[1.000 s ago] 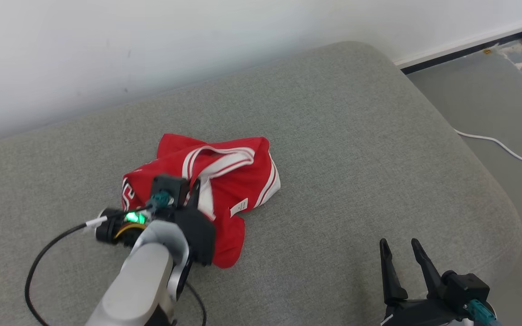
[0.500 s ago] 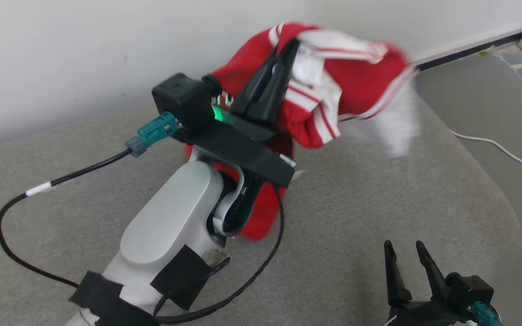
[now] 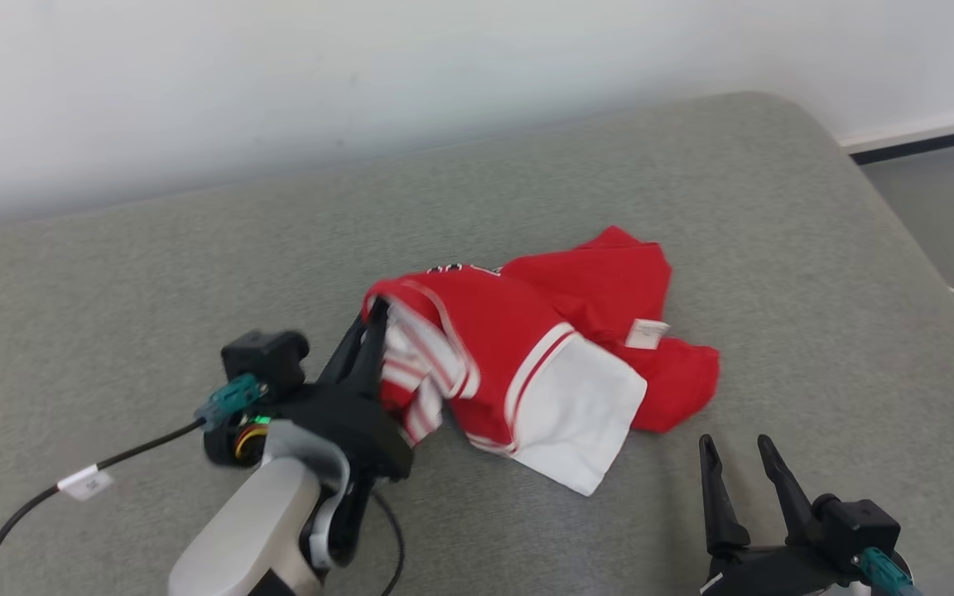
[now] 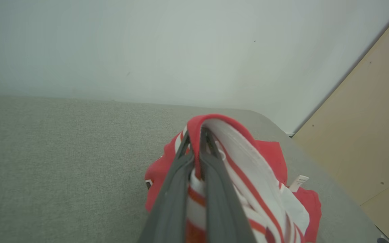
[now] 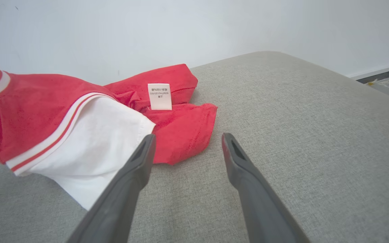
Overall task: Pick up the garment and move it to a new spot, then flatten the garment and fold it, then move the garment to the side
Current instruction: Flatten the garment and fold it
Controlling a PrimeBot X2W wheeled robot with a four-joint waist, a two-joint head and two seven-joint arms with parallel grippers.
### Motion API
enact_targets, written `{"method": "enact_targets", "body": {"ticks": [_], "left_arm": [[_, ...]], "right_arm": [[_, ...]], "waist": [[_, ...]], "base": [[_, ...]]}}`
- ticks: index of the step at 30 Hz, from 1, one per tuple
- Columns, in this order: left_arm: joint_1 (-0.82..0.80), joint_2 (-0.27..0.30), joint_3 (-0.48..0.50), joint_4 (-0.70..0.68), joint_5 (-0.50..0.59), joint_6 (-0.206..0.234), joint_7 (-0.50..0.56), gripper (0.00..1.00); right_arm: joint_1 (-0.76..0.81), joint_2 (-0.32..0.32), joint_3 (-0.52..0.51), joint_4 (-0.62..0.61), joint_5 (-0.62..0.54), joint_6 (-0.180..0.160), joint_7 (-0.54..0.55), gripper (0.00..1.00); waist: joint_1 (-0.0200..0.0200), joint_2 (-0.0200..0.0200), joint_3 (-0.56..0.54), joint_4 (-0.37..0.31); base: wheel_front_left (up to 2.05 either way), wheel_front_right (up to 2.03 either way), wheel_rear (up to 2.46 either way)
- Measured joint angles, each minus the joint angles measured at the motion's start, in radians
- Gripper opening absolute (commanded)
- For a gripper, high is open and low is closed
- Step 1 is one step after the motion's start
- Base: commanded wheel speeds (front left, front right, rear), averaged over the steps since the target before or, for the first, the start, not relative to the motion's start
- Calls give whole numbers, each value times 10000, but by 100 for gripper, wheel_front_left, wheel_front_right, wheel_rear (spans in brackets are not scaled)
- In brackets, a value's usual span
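Checking item one, Inspector to Technician: how do the jaws of the left gripper (image 3: 375, 314) stand?

Technician: Clenched. In the left wrist view both fingers (image 4: 177, 189) are pressed together on a red fold with striped white trim, which passes between them and loops over their tips. The left gripper (image 4: 196, 136) is grasping the garment (image 3: 527, 348) at that edge.

Inspector: Item two, location of the garment.

Technician: It lies crumpled near the middle of the grey cushion (image 3: 734, 190), extending from the left gripper toward the robot's right. The gripped end is raised off the surface; the far red portion rests flat on the cushion. A white panel (image 3: 580, 418) faces the near edge. A white label (image 3: 648, 333) sits on the red fabric, and the right wrist view shows it printed side up (image 5: 159, 96).

Inspector: Item three, right gripper (image 3: 732, 445).

Technician: Released. The fingers are spread wide with nothing between them. It is low at the near right, close to the white panel but apart from it. The fingertips (image 5: 149, 140) point toward the garment (image 5: 46, 108).

Inspector: Other items?

Technician: A black cable (image 3: 30, 505) trails from the left wrist across the cushion.
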Motion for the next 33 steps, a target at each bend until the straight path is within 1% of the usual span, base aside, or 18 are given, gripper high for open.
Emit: {"method": "enact_targets", "body": {"ticks": [2, 3, 4, 5, 7, 12, 13, 17, 21, 24, 28, 30, 33], "left_arm": [[124, 88, 54, 506, 33, -27, -10, 0], [126, 105, 96, 763, 52, -19, -12, 25], [124, 111, 130, 1028, 109, -12, -13, 44], [114, 117, 173, 1244, 197, 15, -15, 100], [63, 138, 372, 1582, 479, 155, -33, 100], [-7, 314, 1208, 1914, 1202, 759, -38, 100], [-7, 314, 1208, 1914, 1202, 759, -38, 100], [109, 529, 1862, 1705, 1595, 1022, -40, 100], [696, 510, 2192, 832, 1837, 999, -40, 100], [1377, 326, 2054, 17, 1791, 784, -29, 100], [2499, 44, 1611, -1402, 1503, 660, 639, 100], [3045, -176, 1498, -2134, 1009, 571, 1104, 100], [3674, -278, 1166, -2863, 792, 736, 1779, 100]], "right_arm": [[-63, 0, 54, 0, -38, 0, 0, 100], [-100, 0, 79, 6, -48, 0, -2, 100], [-129, 2, 88, 12, -54, 0, 0, 100], [-160, 4, 105, 25, -71, 0, 0, 100], [-200, 4, 134, 52, -111, 0, 0, 100], [-233, 6, 186, 94, -119, 0, 0, 100], [-233, 6, 186, 94, -119, 0, 0, 100], [-147, -4, 155, 90, -121, 0, 0, 100], [-22, 6, 92, 94, -136, 0, 0, 100], [64, 0, 35, 90, -165, 0, 0, 100], [133, 4, 8, 88, -196, 0, 0, 100], [137, 2, 2, 71, -196, 0, 0, 100], [134, 2, 36, 58, -192, 0, 0, 100]], "waist": [[0, 0, 40, 221], [0, 0, 60, 327], [1, 0, 79, 421], [0, 1, 96, 508], [0, 0, 123, 638], [1, 0, 112, 689], [1, 0, 112, 689], [0, 0, 30, 640], [0, 0, -92, 625], [0, 0, -186, 640], [0, 0, -255, 681], [0, -1, -241, 695], [0, 0, -202, 691]], "base": [[0, 0, 0], [0, 0, 0], [0, 0, 0], [0, 0, 0], [0, 0, 0], [0, 0, 0], [0, 0, 0], [0, 0, 0], [0, 0, 0], [0, 0, 0], [0, 0, 0], [0, 0, 0], [0, 0, 0]]}}
